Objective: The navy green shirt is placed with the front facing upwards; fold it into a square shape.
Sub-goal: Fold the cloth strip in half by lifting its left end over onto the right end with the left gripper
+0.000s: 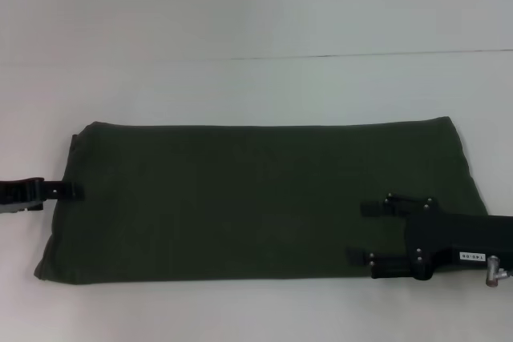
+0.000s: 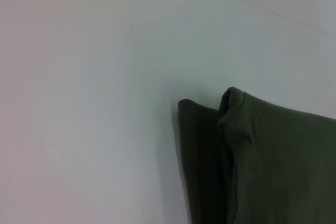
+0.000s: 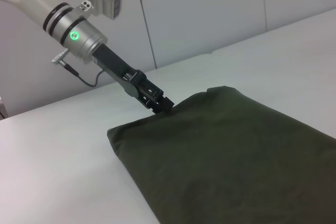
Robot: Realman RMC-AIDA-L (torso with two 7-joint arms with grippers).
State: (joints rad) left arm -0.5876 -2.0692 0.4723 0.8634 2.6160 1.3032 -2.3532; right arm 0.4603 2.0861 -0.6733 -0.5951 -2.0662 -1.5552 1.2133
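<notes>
1. Left end effector (image 1: 74, 191) at the left short edge of the navy green shirt (image 1: 256, 202), tip touching the fabric there; cannot tell whether spread or closed, tip merging with the dark cloth in both the head view and the right wrist view (image 3: 160, 104).
2. Right end effector (image 1: 362, 231) over the shirt's right portion, near the front edge, fingers (image 1: 375, 207) spread wide, one nearer the front edge and one farther back, holding nothing; cannot tell whether touching the cloth or just above it.
3. Shirt already folded into a long flat band, lying lengthwise across the white worktop (image 1: 256, 22), plain olive side up, no lettering or label showing.
4. Left end of the band slightly narrower at its far corner, right end slanting outward toward the front.
5. Seen from the left wrist (image 2: 273, 166), two stacked layers at the shirt's end, the upper one with a rounded, slightly raised corner, the lower one sticking out beside it onto the worktop (image 2: 84, 98).
6. Seen from the right wrist, shirt (image 3: 231, 156) with a soft, thick folded edge resting flat on the worktop (image 3: 63, 171).
</notes>
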